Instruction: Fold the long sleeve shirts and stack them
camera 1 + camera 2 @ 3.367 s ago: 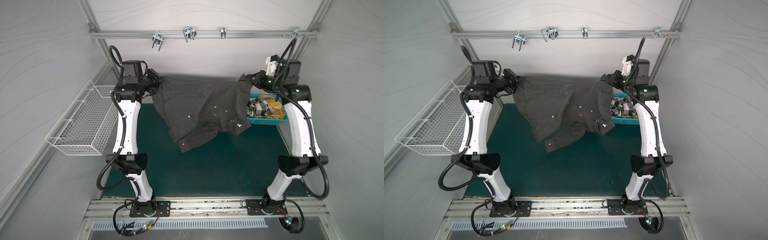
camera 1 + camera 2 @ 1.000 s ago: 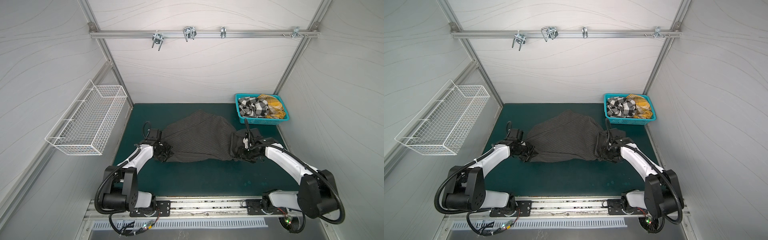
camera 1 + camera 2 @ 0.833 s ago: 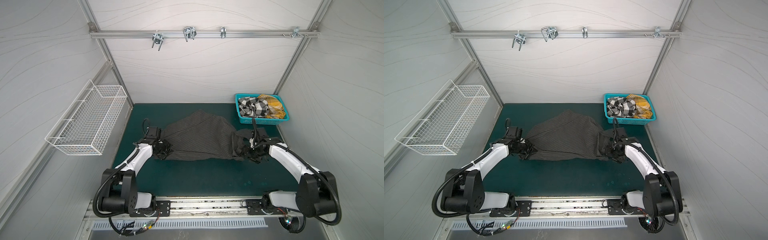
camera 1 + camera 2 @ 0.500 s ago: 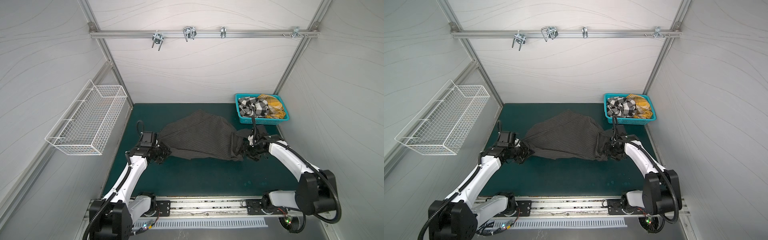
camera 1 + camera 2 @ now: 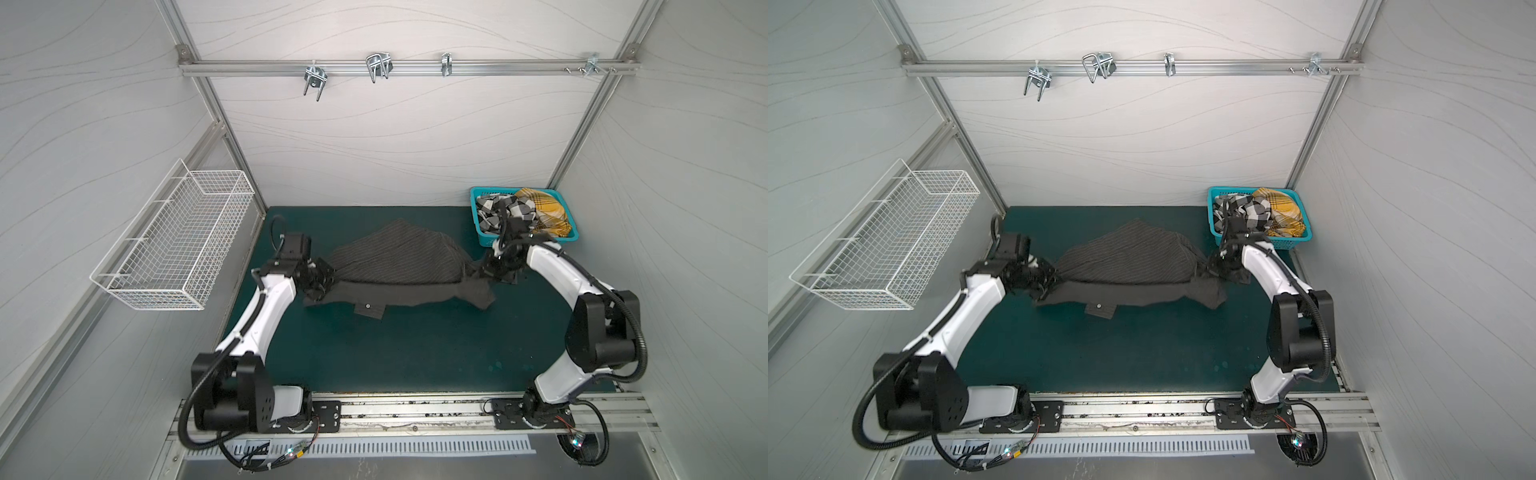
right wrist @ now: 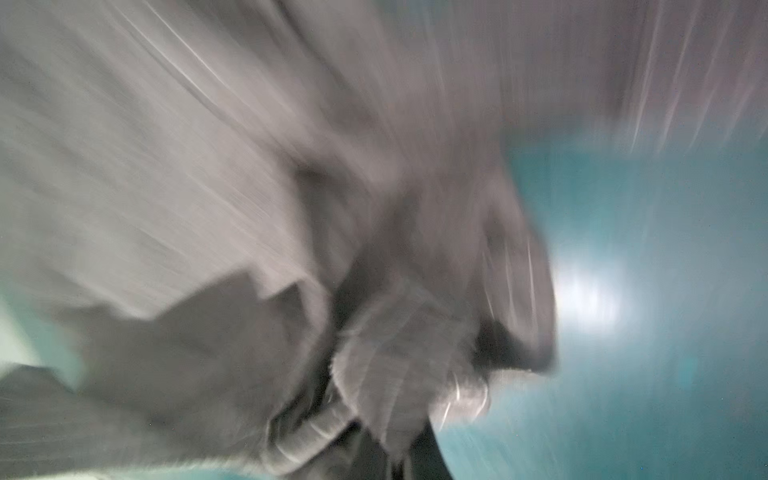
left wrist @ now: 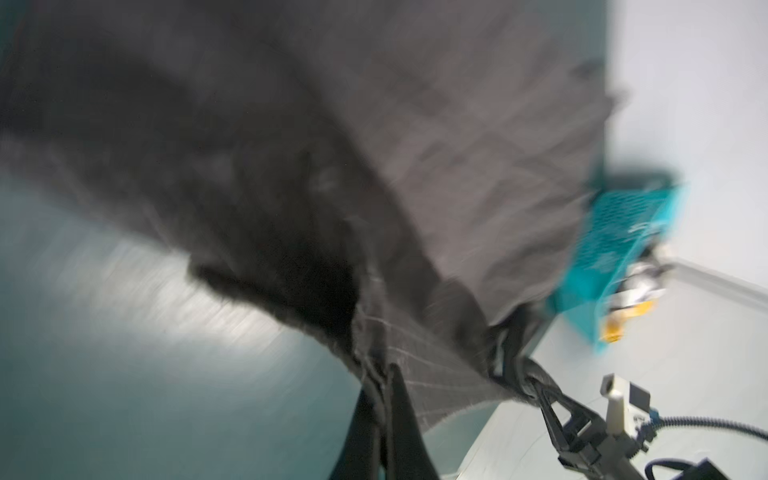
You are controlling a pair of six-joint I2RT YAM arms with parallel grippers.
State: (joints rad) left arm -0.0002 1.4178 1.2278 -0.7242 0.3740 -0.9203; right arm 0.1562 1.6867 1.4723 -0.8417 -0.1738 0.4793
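The dark charcoal pinstriped shirt (image 5: 399, 259) (image 5: 1125, 255) hangs stretched between my two grippers above the green mat (image 5: 415, 353). Its lower edge and a buttoned cuff (image 5: 368, 309) droop onto the mat. My left gripper (image 5: 322, 277) (image 5: 1051, 275) (image 7: 380, 374) is shut on the shirt's left end. On the right end my right gripper (image 5: 485, 270) (image 5: 1212, 266) (image 6: 399, 449) is shut on bunched cloth. Both wrist views are blurred. A black-and-white checked shirt (image 5: 498, 210) and a mustard plaid shirt (image 5: 544, 212) lie heaped in the teal basket (image 5: 482, 237).
The teal basket (image 5: 1219, 232) stands at the mat's back right corner, just behind my right wrist. A white wire basket (image 5: 174, 249) hangs on the left wall. A rail with metal hooks (image 5: 378, 68) runs across the back wall. The arm bases sit on a metal rail (image 5: 415, 411) in front.
The right gripper has shut on the shirt's right end. Both grippers have risen and moved back, the left one pulling leftward, so the shirt that lay on the mat is lifted and stretched.
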